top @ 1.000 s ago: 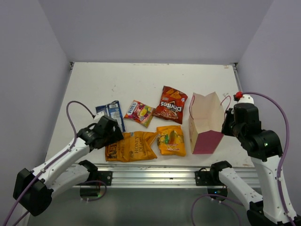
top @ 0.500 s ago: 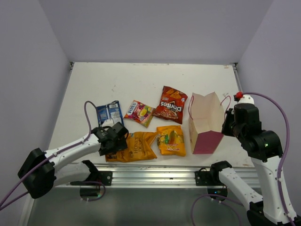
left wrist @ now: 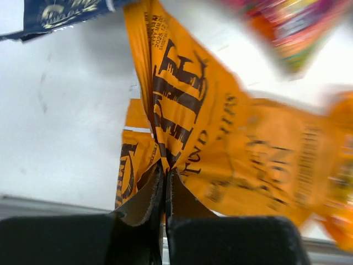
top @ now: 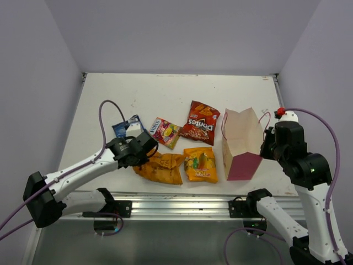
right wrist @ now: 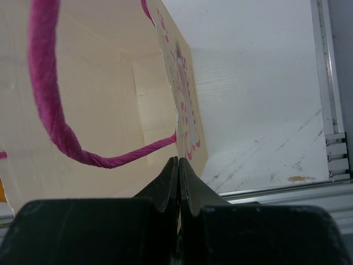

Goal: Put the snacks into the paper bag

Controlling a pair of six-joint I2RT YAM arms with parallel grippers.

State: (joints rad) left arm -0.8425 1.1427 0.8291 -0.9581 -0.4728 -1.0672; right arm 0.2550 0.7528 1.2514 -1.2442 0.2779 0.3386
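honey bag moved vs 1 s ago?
Yes. The Honey bag has bunched up, its left end pulled right, toward the unmoved orange gummy-candy packet, pinched in the left gripper's shut jaws.

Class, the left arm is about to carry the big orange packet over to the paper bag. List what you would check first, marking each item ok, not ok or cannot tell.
1. Left claw shut on the Honey bag: ok.
2. Right claw shut on the rim of the paper bag: ok.
3. Bag upright with its mouth open: ok.
4. Straight path along the table free: not ok, the small orange gummy-candy packet lies between.
5. Honey bag fits through the mouth: cannot tell.
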